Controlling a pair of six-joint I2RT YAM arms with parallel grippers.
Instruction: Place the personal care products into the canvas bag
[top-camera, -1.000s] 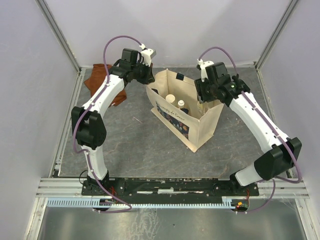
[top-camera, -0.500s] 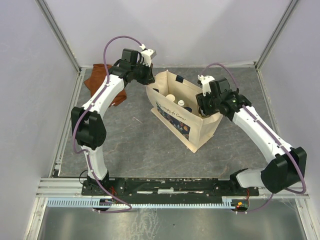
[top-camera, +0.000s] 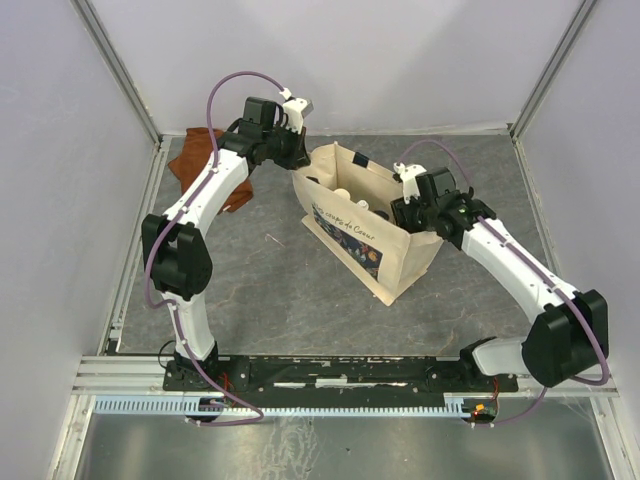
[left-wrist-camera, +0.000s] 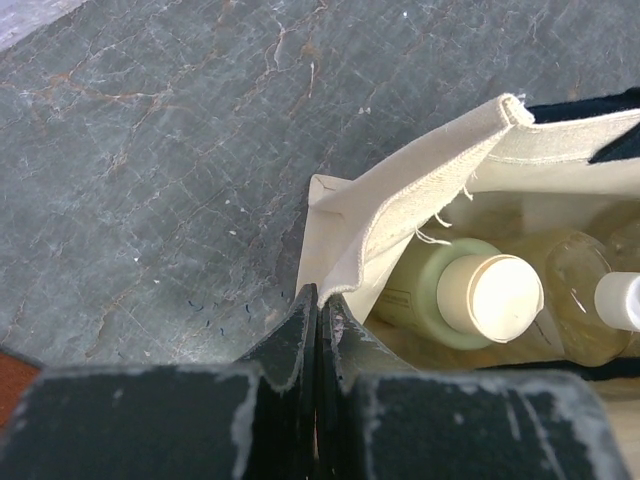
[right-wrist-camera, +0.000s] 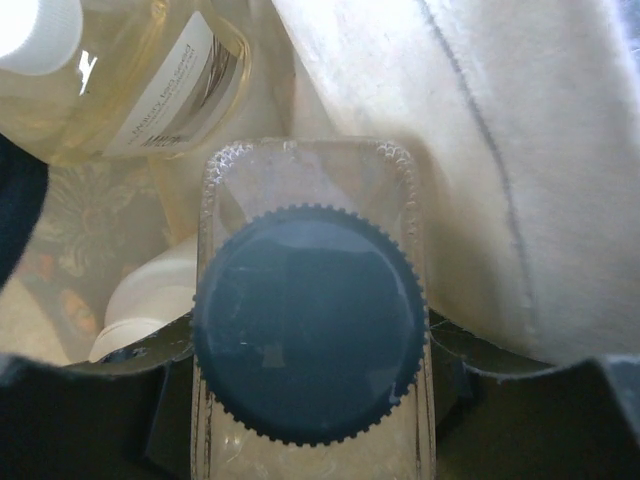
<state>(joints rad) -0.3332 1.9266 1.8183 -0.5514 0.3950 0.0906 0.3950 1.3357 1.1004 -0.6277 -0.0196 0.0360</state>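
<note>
Looking at your right fingers (right-wrist-camera: 449, 375) first, you'll find them closed against both sides of the clear square bottle (right-wrist-camera: 310, 180), whose dark ribbed cap faces straight into the wrist camera. Just past that bottle lies the amber flat bottle (right-wrist-camera: 150, 90), label toward you and its white cap in the upper corner of the view. A second white-capped bottle (right-wrist-camera: 135, 300) sits low down just beside the clear one, too hidden to say which it is. On the other side, pale canvas rises close by. From overhead, your right gripper (top-camera: 410, 210) is down in the mouth of the canvas bag (top-camera: 400, 265), at its right end.

Your left gripper (left-wrist-camera: 318, 308) has its fingers pressed nearly together, with a fold of the bag's rim pinched between the tips at a corner. Inside the bag, just beyond that pinch, the olive-green cylinder (left-wrist-camera: 425, 295) stands upright with its cream-white cap up, touching the amber bottle next to it.

Overhead, that left grip is at the bag's far left corner. The bag stands upright and open on the grey table (top-camera: 250, 290), floral panel turned toward the near left. The rust-brown cloth (top-camera: 195, 155) lies in the far left corner of the table, behind your left arm and well apart from the bag.
</note>
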